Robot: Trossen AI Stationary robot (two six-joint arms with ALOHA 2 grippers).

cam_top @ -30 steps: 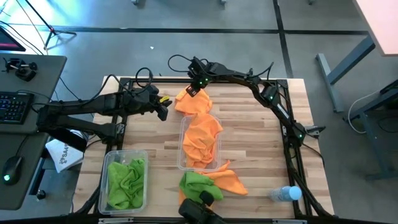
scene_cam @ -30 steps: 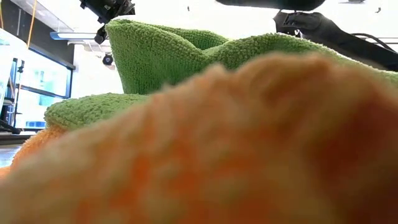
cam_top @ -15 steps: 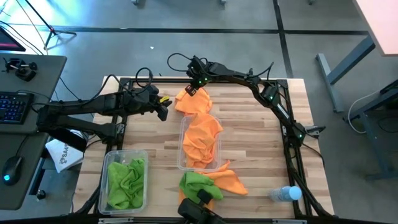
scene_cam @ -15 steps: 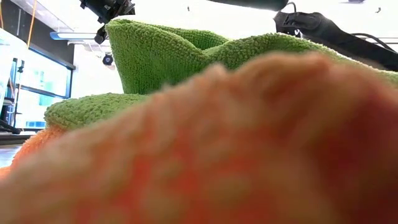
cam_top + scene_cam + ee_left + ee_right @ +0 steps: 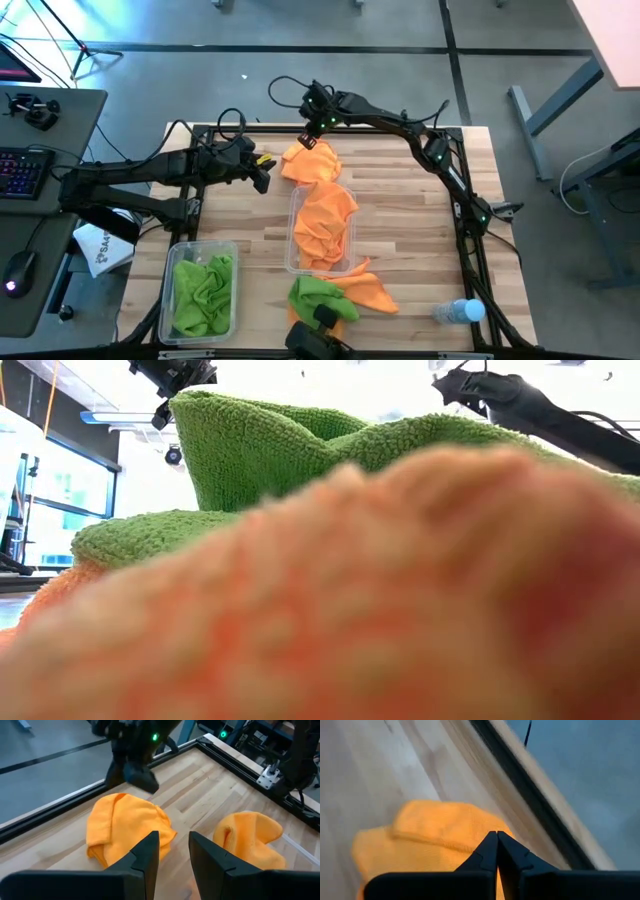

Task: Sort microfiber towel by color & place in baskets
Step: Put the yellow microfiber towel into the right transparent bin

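Microfiber towels are lying in several spots on the wooden tabletop [image 5: 400,210]. A loose orange towel [image 5: 311,163] is sitting at the far edge, directly beneath the right end effector [image 5: 313,128], which is hanging just above it. From the right wrist view the two dark fingers [image 5: 490,851] are pressing tip to tip, with the orange cloth showing below them; nothing is caught between them. The left end effector [image 5: 262,176] is hovering just beside that same towel, on its left, with its fingers [image 5: 148,851] standing a narrow gap apart and gripping nothing.

A clear basket in the middle [image 5: 293,228] is holding a heap of orange towels [image 5: 325,222]. A second clear basket [image 5: 176,258] at the near left corner is holding green towels [image 5: 203,287]. In front of the middle basket, at the near edge, a green towel [image 5: 318,295] and another orange one [image 5: 370,290] are lying loose, touching each other, and filling the low view almost entirely.

A water bottle with a blue cap [image 5: 458,312] is lying near the right corner. Beyond the tabletop the floor is grey concrete, and a desk with a keyboard [image 5: 22,170] and mouse [image 5: 15,272] is standing to the left.
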